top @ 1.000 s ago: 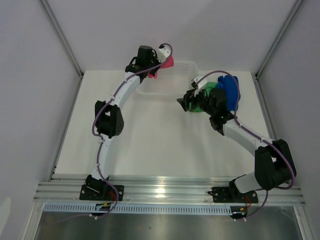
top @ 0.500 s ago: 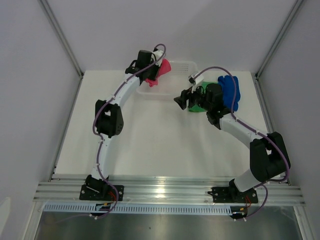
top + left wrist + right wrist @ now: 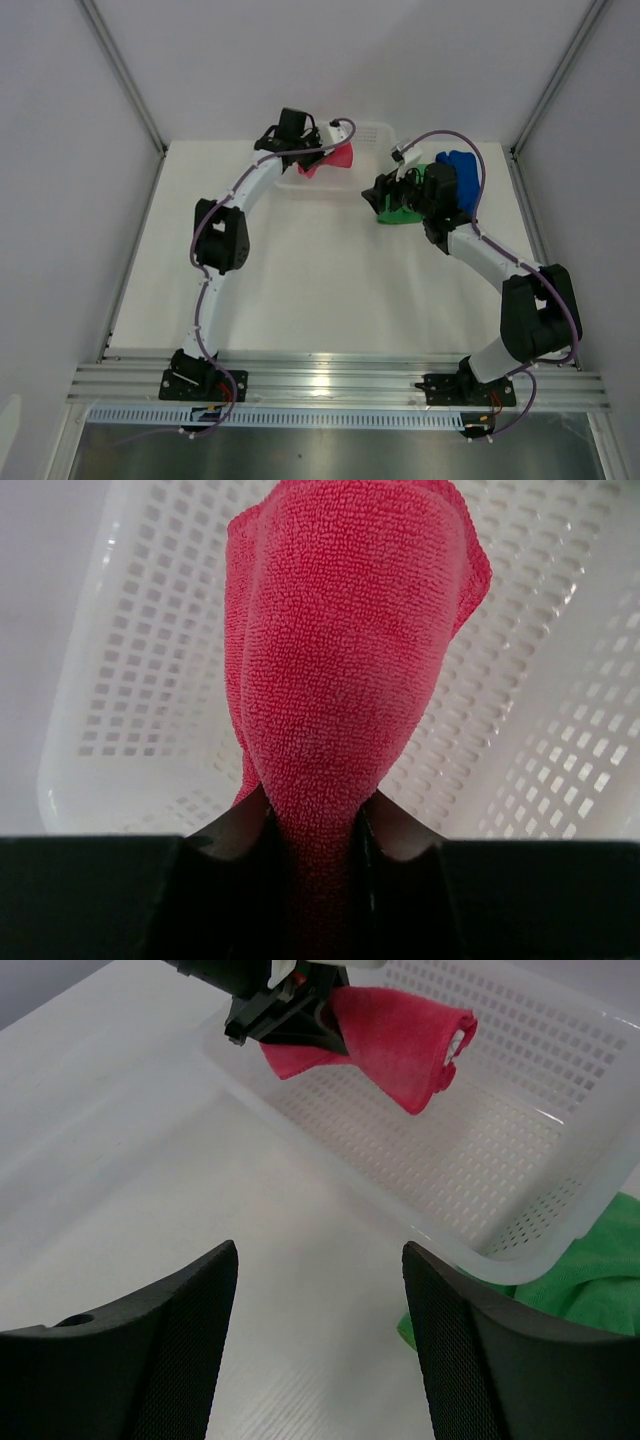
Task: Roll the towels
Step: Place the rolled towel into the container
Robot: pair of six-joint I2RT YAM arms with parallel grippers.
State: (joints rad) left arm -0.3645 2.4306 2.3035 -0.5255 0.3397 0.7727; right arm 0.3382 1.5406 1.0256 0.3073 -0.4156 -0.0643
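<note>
Left gripper (image 3: pixel 315 825) clamped on pink towel (image 3: pixel 340 660), held over basket (image 3: pixel 130 680). Right gripper (image 3: pixel 320 1330) wide open, empty, near green towel (image 3: pixel 590 1270).

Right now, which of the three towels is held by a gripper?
The pink towel, pinched in the left gripper over the white basket; the green towel and blue towel lie outside it, unheld.

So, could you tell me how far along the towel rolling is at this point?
Done: the bright pink cloth towel looks rolled. In hand: the left claw grips it above the white plastic mesh basket, not yet released. Left: the green cloth towel lies crumpled beside the basket near the open right claw, and the royal blue towel sits bunched next to it; neither looks rolled.
</note>
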